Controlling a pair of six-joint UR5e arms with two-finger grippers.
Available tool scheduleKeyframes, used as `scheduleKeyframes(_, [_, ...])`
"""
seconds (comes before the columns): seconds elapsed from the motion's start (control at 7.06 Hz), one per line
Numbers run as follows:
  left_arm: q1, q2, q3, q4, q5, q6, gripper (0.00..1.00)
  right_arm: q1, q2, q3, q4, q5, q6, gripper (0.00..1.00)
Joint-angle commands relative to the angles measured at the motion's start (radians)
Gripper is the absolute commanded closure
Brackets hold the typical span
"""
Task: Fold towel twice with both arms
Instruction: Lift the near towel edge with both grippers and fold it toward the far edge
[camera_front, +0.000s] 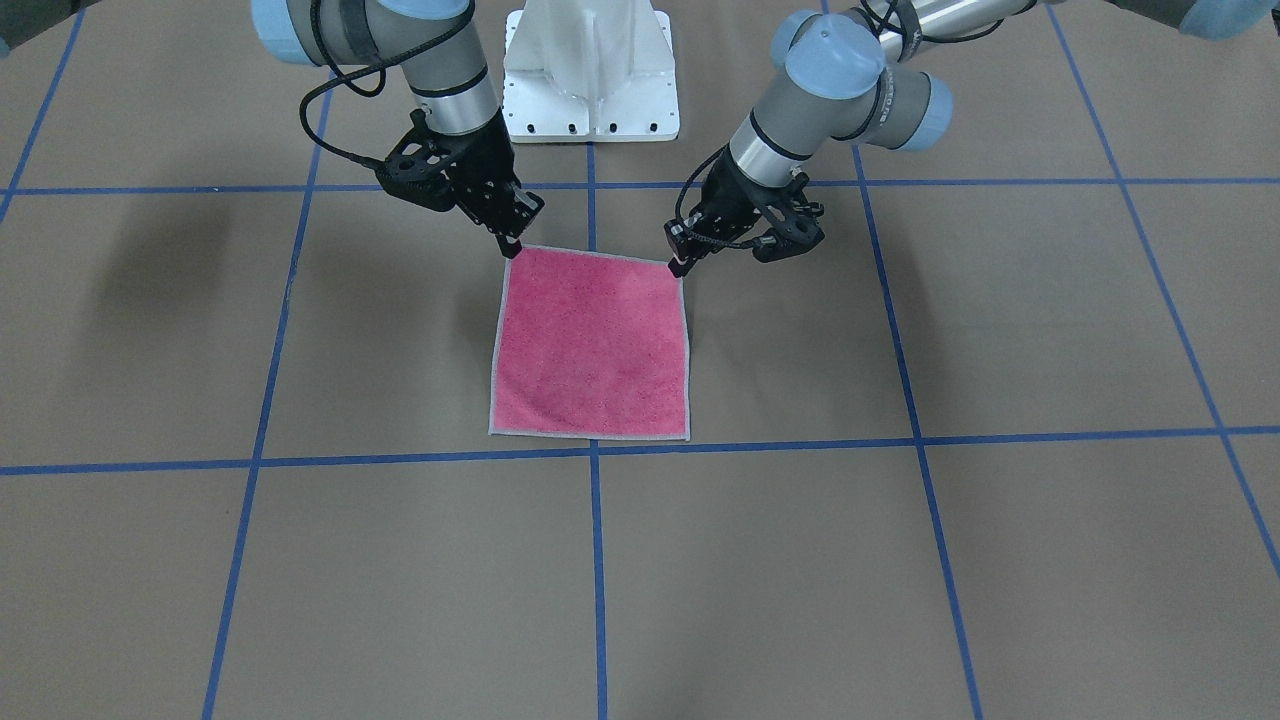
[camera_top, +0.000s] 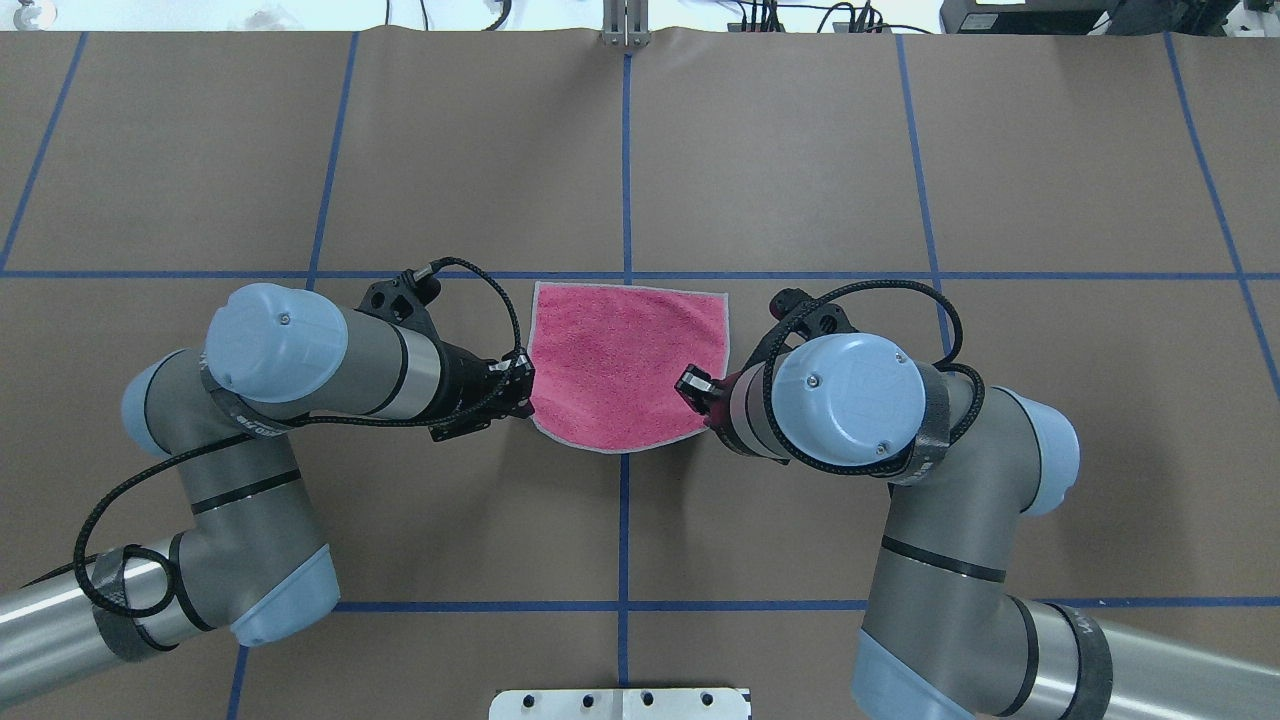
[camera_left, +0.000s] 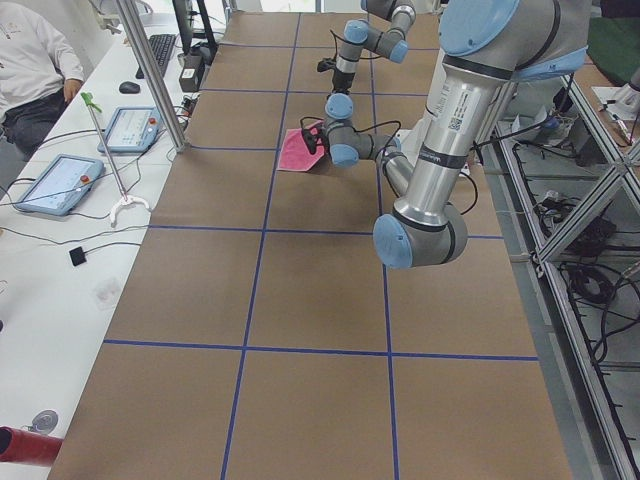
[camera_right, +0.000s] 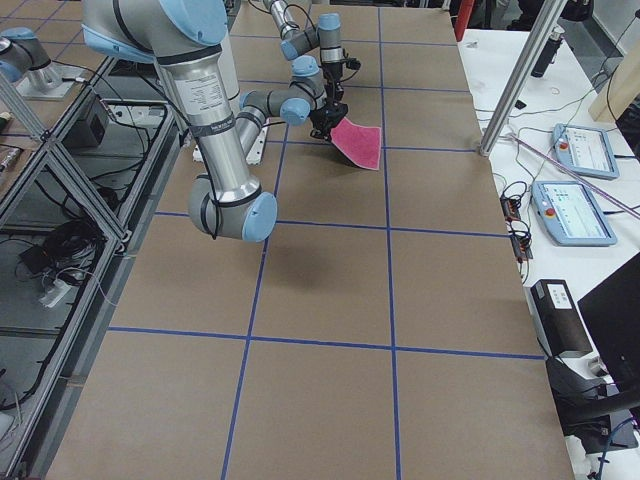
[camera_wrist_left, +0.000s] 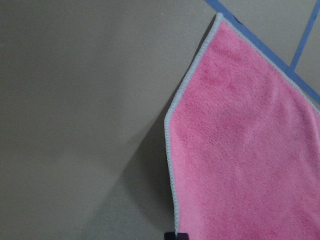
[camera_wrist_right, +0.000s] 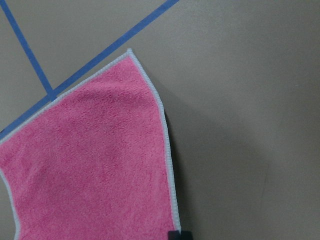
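A white pedestal base (camera_front: 590, 80) stands at top centre of the front view, on a brown table (camera_front: 1000, 330) gridded with blue tape (camera_front: 596, 560). Mid-frame lies the towel (camera_front: 592, 345), pink face up and grey-bordered. Its upper corners are lifted, pinched tight by the left gripper (camera_front: 680, 265) and right gripper (camera_front: 512, 247).

It was a robotics lab. Beside the brown table (camera_left: 310, 290) with blue tape lines (camera_left: 265, 228) lay teach pendants (camera_left: 52, 184) and many cables (camera_left: 600, 290).
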Motion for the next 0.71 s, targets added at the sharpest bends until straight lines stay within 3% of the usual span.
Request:
scheduleKeyframes(0.0, [-0.014, -0.009, 0.006, 0.01, 0.002, 0.0, 1.0, 0.013, -0.002, -0.015, -0.004, -0.004, -0.005, 1.0])
scheduleKeyframes(0.57, [-0.054, -0.082, 0.081, 0.013, 0.01, 0.026, 1.0, 0.062, 0.01, -0.081, 0.011, -0.009, -0.048, 1.0])
